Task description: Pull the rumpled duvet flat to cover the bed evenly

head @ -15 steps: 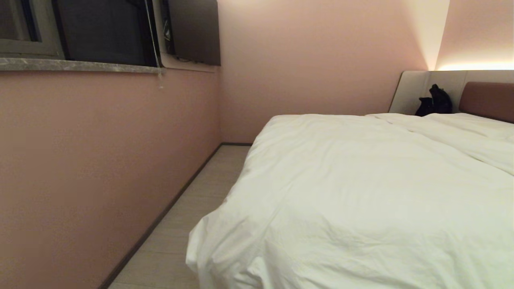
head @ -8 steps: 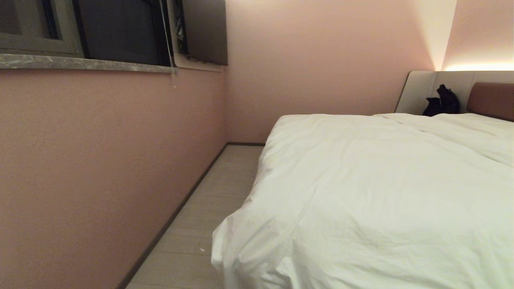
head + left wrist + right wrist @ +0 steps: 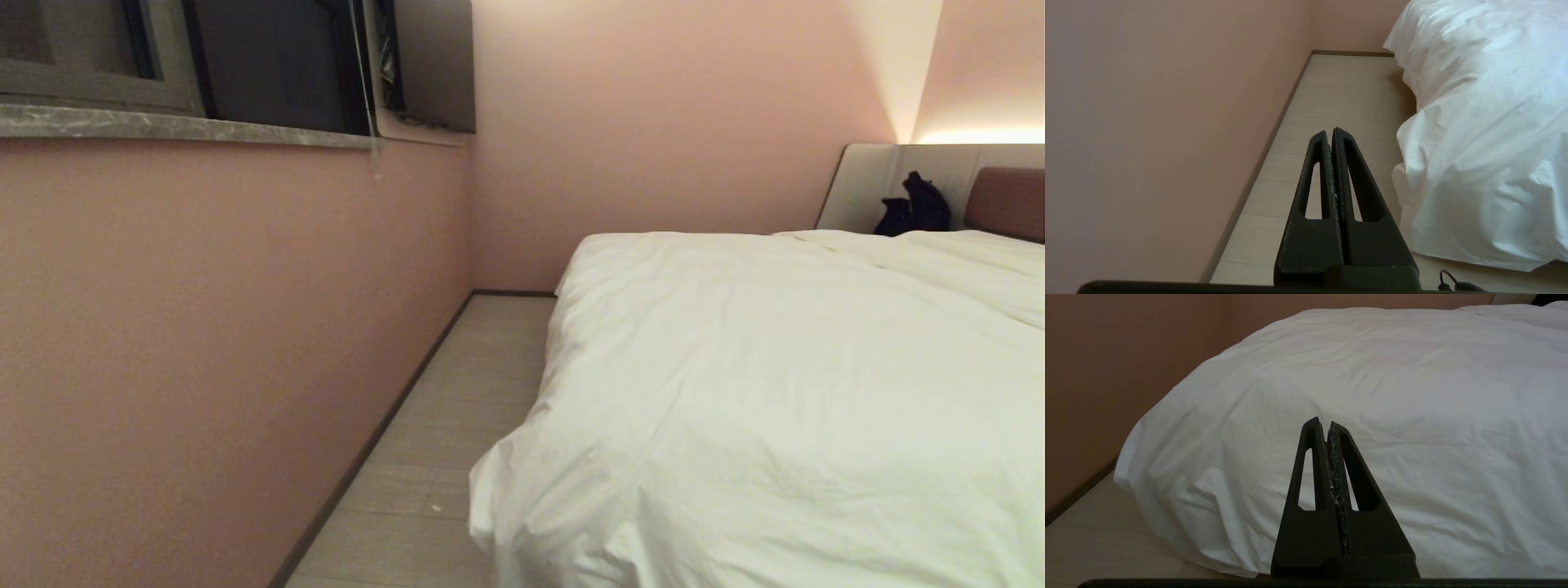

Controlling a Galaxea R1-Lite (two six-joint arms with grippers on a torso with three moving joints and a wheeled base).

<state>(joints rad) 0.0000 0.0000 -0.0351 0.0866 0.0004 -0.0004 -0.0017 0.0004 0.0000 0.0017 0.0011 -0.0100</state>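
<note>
**While both arms sit idle, duvet already over the bed**

You've got the white duvet (image 3: 784, 392) spread across the bed (image 3: 1008, 200), lightly creased, its near-left corner drooping to the pale plank floor (image 3: 457, 425) by the pink wall (image 3: 204, 343). Left gripper (image 3: 1332, 131) hangs over the floor strip between wall and bed, fingers pressed together, empty. Right gripper (image 3: 1327, 422) points at the duvet's foot end, fingers pressed together too, holding nothing, not touching fabric. You'll see a dark object (image 3: 914, 214) by the headboard's beige side panel (image 3: 865, 184); can't tell what it is.
</note>
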